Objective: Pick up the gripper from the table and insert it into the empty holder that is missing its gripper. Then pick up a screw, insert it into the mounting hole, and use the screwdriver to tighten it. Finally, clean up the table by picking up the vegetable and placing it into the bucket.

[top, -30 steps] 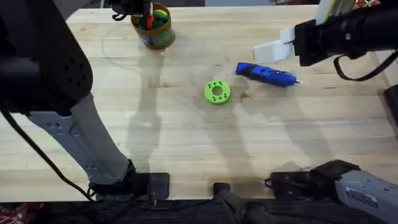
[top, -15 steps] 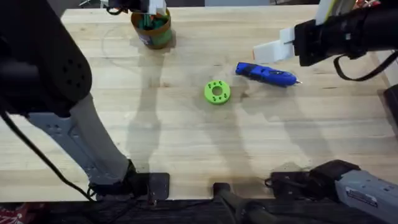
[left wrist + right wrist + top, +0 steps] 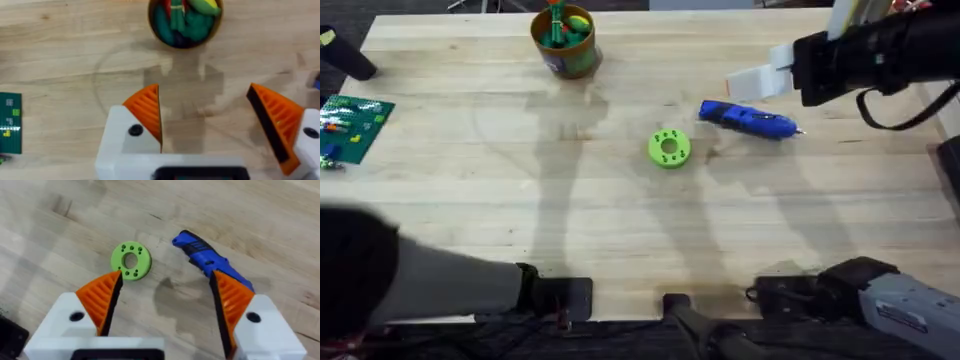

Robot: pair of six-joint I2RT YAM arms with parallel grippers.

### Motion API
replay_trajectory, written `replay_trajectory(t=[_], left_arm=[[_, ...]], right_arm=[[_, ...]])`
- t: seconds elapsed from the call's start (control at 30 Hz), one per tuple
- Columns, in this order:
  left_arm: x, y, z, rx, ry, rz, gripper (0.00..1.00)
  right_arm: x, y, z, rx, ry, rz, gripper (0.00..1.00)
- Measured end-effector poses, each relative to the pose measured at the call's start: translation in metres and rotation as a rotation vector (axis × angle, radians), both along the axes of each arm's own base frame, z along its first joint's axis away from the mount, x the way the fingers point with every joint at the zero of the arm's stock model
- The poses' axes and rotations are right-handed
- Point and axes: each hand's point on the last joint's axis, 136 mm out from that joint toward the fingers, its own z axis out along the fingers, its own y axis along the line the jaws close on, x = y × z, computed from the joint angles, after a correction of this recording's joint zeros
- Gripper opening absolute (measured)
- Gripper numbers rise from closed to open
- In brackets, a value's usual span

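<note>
While no writing reads on the screwdriver, bucket or green disc, left hand gaping, right hand spread wide

Light wooden butcher-block table, planks running side to side, carrying few items. Sitting at about 11 o'clock near the far edge: yellow-orange bucket, upright, holding green, yellow and red pieces. Lying just past centre toward 1 o'clock: green ring-shaped disc, flat, ringed with small holes. Lying at about 2 o'clock, near the disc but apart from it: blue screwdriver, on its side, bit tip pointing toward 3 o'clock. Resting at 9 o'clock by the edge: green circuit board.
</note>
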Motion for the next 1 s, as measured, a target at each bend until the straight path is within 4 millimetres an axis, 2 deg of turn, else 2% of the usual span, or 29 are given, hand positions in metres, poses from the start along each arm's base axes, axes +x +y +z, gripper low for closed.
replay_trajectory(t=[0.1,0.17,0.23,0.33,0.37,1.0], left_arm=[[-0.025,-0.002,0.016,-0.004,-0.032,0.007,0.987],[-0.049,-0.003,0.013,-0.011,-0.02,0.02,0.988],[-0.075,-0.003,-0.001,-0.02,0.009,0.037,0.988],[-0.111,-0.005,-0.036,-0.027,0.083,0.049,0.988],[-0.131,-0.007,-0.061,-0.03,0.142,0.051,0.988],[-0.131,-0.007,-0.061,-0.03,0.142,0.051,0.988]], right_arm=[[0.0,0.0,0.0,0.0,0.001,0.0,0.995],[0.0,0.0,0.0,0.0,0.0,0.0,0.996],[0.0,0.0,0.0,0.0,-0.001,0.0,0.995],[0.001,0.0,0.001,0.001,-0.003,0.0,0.994],[0.001,0.0,0.0,0.001,-0.004,0.0,0.994],[0.001,0.0,0.0,0.001,-0.004,0.0,0.994]])
